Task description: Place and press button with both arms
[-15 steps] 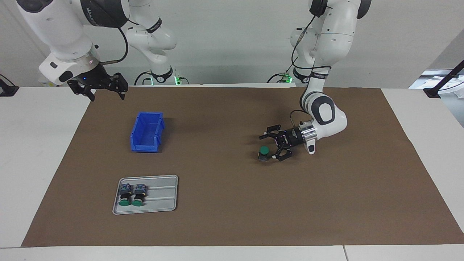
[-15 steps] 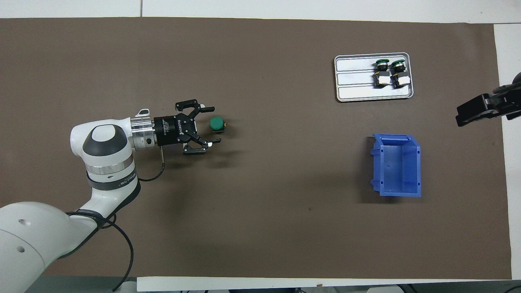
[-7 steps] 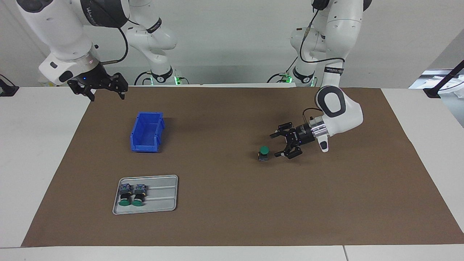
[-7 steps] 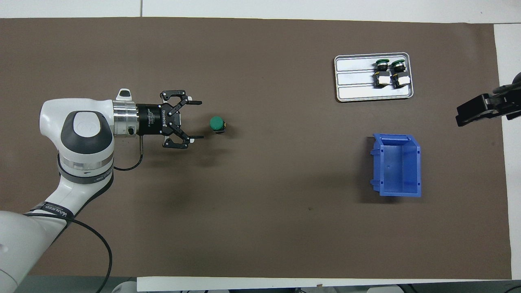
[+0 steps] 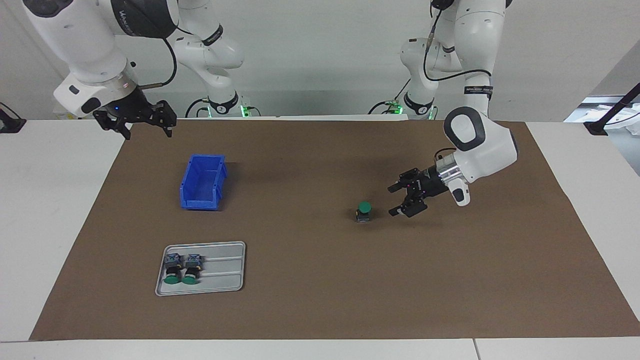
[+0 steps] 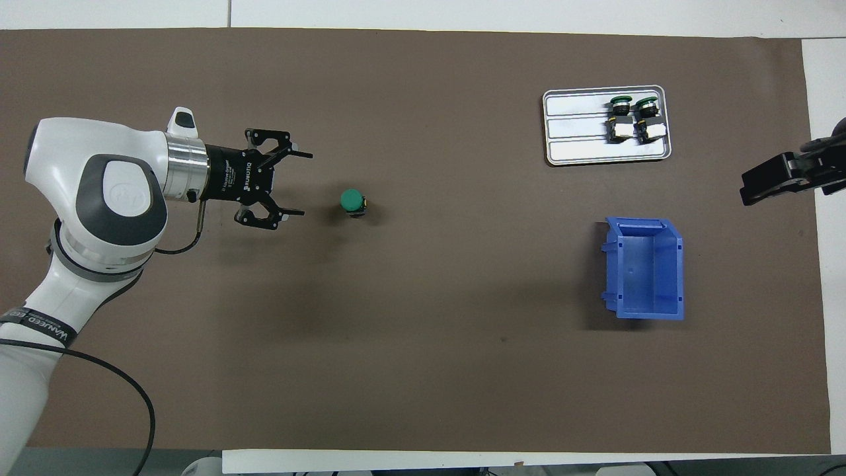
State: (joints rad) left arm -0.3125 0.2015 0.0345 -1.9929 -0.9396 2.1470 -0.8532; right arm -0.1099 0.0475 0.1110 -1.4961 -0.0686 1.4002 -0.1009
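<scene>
Push-button switch [image 5: 364, 212] stands upright on the brown mat [image 5: 320, 310], green cap up, terminal block down, so its long axis is vertical; it sits toward the left arm's end of the table, free of any grip. Left gripper [image 5: 404, 198] hangs raised over the mat just beside the switch, on the side toward the left arm's end, fingers spread apart and empty, pointing roughly sideways at the switch with a clear gap between tips and cap. Right gripper [image 5: 145, 122] waits raised over the mat's edge at the right arm's end, fingers apart, nothing held; well apart from the switch, so the left arm is much the nearer. Judgement: placing looks done, pressing remains; the press must come from above onto the cap, which means rising and turning the hand downward. Nearer the right arm's end: an empty blue bin [image 5: 202, 181], and farther from the robots a grey tray [image 5: 220, 270] with two like switches [image 5: 181, 267] lying side by side. Mat is flat, matte, with plenty of room around the switch.
</scene>
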